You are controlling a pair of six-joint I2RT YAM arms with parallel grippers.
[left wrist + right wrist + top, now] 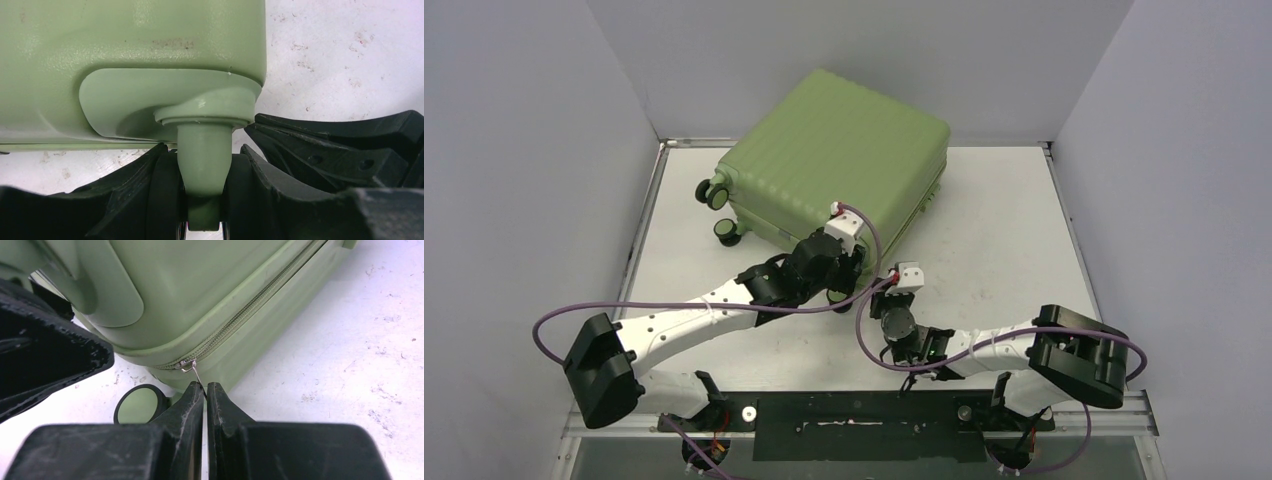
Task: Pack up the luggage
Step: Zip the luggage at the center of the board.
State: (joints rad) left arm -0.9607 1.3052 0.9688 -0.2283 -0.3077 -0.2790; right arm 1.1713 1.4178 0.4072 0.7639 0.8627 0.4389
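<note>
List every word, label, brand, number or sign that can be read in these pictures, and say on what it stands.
None can be read in any view.
The luggage shows only plain green ribs, no brand or label.
A faint dark mark on its shell, in the left wrist view, is too blurred to tell if it is writing.
The zipper pull bears no readable mark.

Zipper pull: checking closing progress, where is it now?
The zipper pull sits mid-frame in the right wrist view, at a corner of the luggage, above a wheel, pinched by the right gripper.
</note>
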